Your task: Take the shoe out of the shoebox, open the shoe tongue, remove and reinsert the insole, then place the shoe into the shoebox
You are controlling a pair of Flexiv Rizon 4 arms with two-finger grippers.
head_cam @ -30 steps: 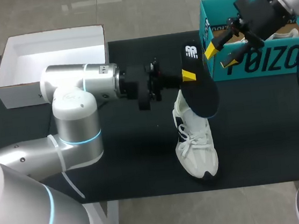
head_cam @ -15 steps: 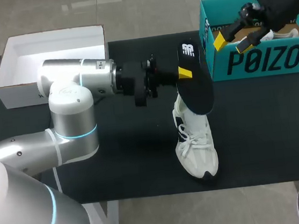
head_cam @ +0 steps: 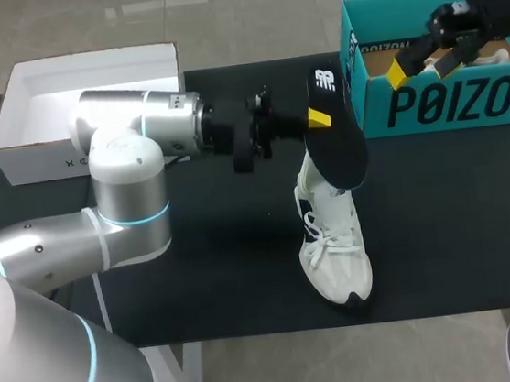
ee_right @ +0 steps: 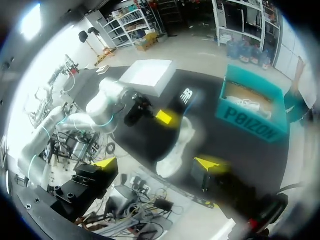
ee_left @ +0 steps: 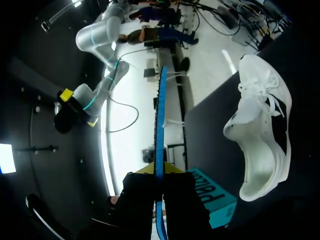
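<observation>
The insole [head_cam: 336, 136] is pinched by its edge between the 2 yellow-tipped fingers of the left gripper [head_cam: 316, 119], which are closed down nearly flat on it. It's held up in the air over the heel end of the shoe [head_cam: 332, 237], lower end angled toward the opening; whether it touches the collar can't be told. The shoe is sat upright on the black table [head_cam: 227, 268], laces up, well apart from the teal shoebox [head_cam: 448, 104] at the back right. The right gripper [head_cam: 423, 63] hangs above the shoebox with its fingers spread wide and nothing held.

Probably the weak spot: the shoe isn't being steadied by anything. If the insole gets pushed in like this, the shoe could easily be shoved along or tipped over. The insole could also get snagged on the tongue or collar and folded, or twisted out of such a thin edge grip.
</observation>
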